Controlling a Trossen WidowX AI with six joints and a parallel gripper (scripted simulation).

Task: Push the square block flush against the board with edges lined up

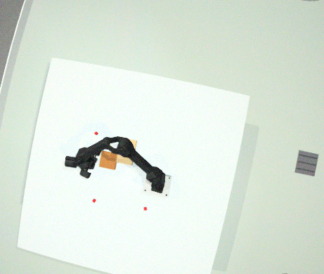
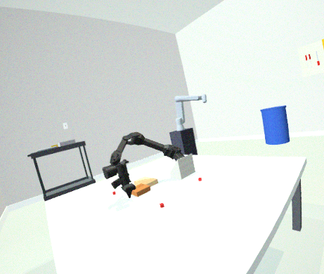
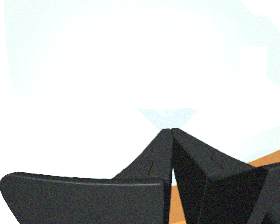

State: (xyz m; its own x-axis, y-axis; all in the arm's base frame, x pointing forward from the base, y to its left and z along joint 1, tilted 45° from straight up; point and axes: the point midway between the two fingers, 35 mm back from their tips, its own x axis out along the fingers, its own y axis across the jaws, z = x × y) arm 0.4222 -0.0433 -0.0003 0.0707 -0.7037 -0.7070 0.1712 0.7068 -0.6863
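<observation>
The orange square block (image 1: 108,162) (image 2: 142,190) (image 3: 176,200) lies flat on the table. Its right side in the top view meets, or nearly meets, the left side of the pale tan board (image 1: 125,161) (image 2: 148,181); a thin gap cannot be ruled out. The block's lower edge there sticks out past the board's lower edge. The arm hides the upper part of the board and of the seam. My gripper (image 1: 94,161) (image 2: 130,196) (image 3: 170,136) is shut and empty, pointing down low beside the block's side away from the board. Contact with the block cannot be told.
Small red cubes (image 1: 96,133) (image 1: 94,200) (image 1: 145,209) (image 2: 162,205) (image 2: 199,179) (image 2: 114,192) stand around the block and board. The arm's pale base (image 1: 168,186) (image 2: 186,166) is to the right in the top view, and the arm arches over the board.
</observation>
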